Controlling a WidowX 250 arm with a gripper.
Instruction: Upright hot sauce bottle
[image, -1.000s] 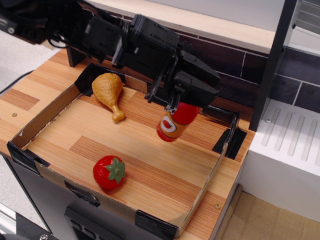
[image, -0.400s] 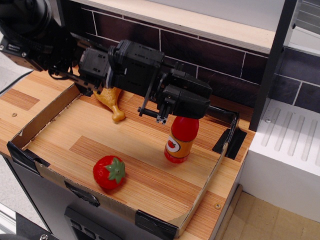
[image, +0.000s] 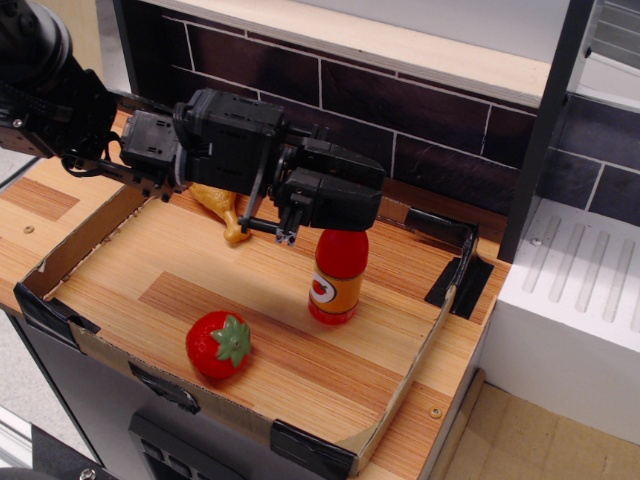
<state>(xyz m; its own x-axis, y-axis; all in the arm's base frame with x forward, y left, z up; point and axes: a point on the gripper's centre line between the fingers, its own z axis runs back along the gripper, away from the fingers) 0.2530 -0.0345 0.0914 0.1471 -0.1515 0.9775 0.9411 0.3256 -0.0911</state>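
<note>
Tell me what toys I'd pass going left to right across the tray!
Strawberry → chicken leg → hot sauce bottle, standing up under the end effector.

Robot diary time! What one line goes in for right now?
hot sauce bottle: upright on tray floor | gripper: at its cap, grip unclear | strawberry: front-left, apart
</note>
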